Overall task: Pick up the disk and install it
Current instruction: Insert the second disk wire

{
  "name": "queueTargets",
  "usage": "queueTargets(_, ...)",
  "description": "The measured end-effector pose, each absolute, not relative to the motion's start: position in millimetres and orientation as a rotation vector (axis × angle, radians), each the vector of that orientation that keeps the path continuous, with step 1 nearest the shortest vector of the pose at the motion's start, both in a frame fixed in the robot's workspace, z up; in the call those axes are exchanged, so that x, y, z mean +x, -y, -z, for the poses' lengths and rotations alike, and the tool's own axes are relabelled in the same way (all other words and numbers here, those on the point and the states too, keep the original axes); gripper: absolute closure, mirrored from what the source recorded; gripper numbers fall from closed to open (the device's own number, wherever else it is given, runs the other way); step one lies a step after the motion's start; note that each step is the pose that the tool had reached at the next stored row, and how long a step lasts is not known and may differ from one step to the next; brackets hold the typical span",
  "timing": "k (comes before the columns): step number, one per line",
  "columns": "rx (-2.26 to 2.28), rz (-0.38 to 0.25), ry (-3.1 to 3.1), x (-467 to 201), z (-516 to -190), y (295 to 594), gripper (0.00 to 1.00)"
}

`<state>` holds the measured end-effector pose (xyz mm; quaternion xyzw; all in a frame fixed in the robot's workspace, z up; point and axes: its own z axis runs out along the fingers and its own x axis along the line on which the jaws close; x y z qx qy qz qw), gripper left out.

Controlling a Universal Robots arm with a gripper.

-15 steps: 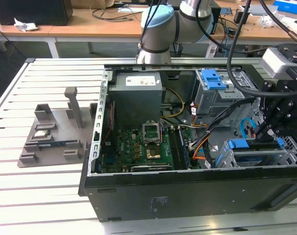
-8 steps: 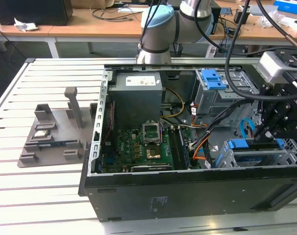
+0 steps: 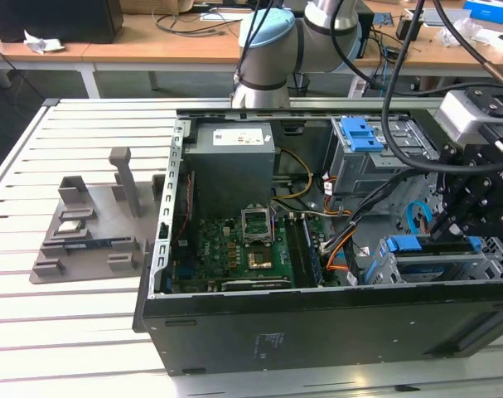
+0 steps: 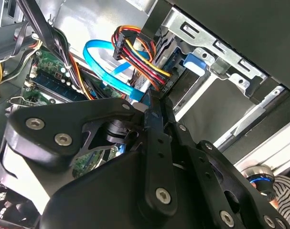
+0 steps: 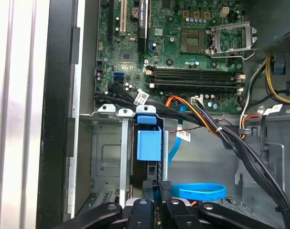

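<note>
Flat silver hard drive in blue plastic carrier frame [image 3: 429, 245] sits in the silver drive cage [image 3: 491, 267] at lower right of the exterior view. Long axis runs left-right across that frame, blue rail uppermost. Edge-on in the first wrist view [image 5: 148, 145], pointing toward the green motherboard [image 5: 183, 57].

Black gripper [image 3: 442, 232] hangs right over the drive, tips down at the blue rail. In both wrist views the fingers [image 5: 165, 187] look drawn together. Cannot tell whether they pinch the frame or just bear on it.

Crowding the bay:
- flat blue ribbon cable [image 5: 202, 191] looped just beside the cage
- red-yellow-orange wire bundle [image 4: 140, 47]
- thick black cable bundle [image 5: 240, 148] crossing between board and bay

Further off in the exterior view:
- big grey metal box with white sticker [image 3: 234, 162] at upper centre
- small blue latch plate [image 3: 359, 133] at upper right
- open black computer case [image 3: 317, 327] lying on the white slatted table [image 3: 69, 323]
- grey parts fixture [image 3: 85, 228] at left, well apart
</note>
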<state>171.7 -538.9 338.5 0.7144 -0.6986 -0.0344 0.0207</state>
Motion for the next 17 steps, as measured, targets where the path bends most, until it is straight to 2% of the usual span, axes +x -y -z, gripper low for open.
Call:
queueTargets(4,2.216,0.107,2.166,172,-338,539,0.83)
queueTargets(5,2.215,0.107,2.166,172,-338,539,0.76)
queueTargets(9,2.216,0.107,2.165,172,-356,539,0.76)
queueTargets(11,2.217,0.107,2.165,172,-365,538,0.78)
queueTargets(13,2.217,0.107,2.165,172,-375,538,0.89)
queueTargets(17,2.217,0.107,2.165,172,-395,537,0.89)
